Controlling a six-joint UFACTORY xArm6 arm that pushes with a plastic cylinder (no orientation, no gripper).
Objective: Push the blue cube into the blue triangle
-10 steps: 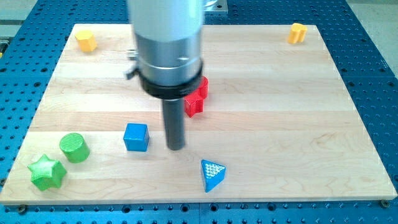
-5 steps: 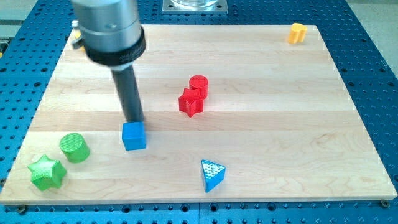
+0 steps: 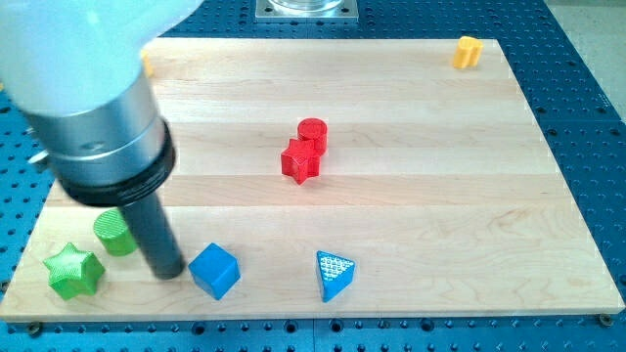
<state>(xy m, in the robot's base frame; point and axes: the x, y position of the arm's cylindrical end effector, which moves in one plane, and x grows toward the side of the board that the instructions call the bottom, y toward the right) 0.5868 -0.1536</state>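
My tip (image 3: 166, 273), a bare rod holding nothing, sits at lower left, just left of the blue cube (image 3: 214, 271), placed to shove it rightward toward the blue triangle (image 3: 334, 275).

blue cube (image 3: 214, 271): bright plain blue
blue triangle (image 3: 335, 275): blue, with a white lattice pattern on its top face
red cylinder (image 3: 312, 133), red star (image 3: 299, 161): red
green cylinder (image 3: 112, 232), green star (image 3: 72, 271): green, the cylinder's top ridged
yellow block (image 3: 469, 51): orange-yellow
my tip (image 3: 167, 273): dark grey rod
table top (image 3: 421, 176): pale striped wood
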